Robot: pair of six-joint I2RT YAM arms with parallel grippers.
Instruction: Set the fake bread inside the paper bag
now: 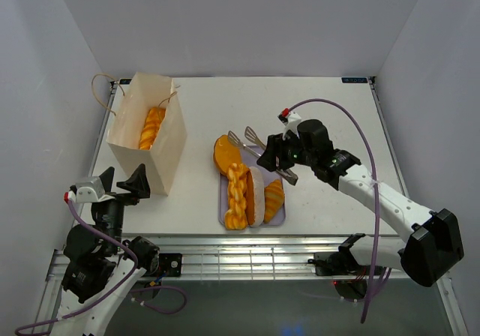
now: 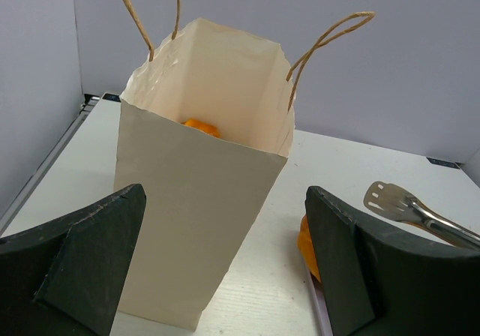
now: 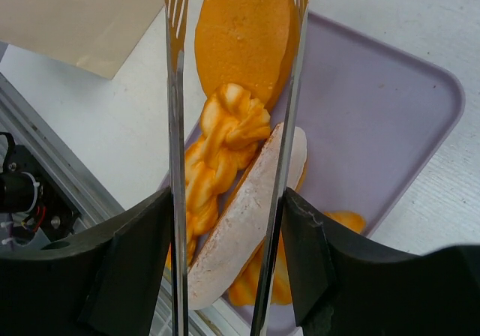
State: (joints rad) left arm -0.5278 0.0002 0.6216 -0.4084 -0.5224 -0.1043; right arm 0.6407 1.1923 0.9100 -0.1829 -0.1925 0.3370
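Left gripper (image 1: 122,180) sits over the near left corner of the white worktop (image 1: 322,103), fingers spread wide, holding nothing, aimed at the bag's near wall. A lilac rectangular plastic tray (image 3: 375,111) lies by the middle of the near edge. On it, left to right: a glossy golden braided loaf (image 1: 237,197), a pale-bottomed loaf (image 1: 256,195) tipped on its edge, and a ridged orange pastry (image 1: 274,199). A flat oval orange loaf (image 1: 225,154) overhangs the tray's far left corner. Right gripper (image 1: 271,158) hangs over the tray's far end, clamped on slotted metal tongs (image 1: 251,135); the tong arms stand apart, straddling the braided and pale-bottomed loaves. The tall cream paper bag (image 1: 169,152) with cord handles stands upright near the left edge, farther back, with a second braided loaf (image 1: 152,127) inside.
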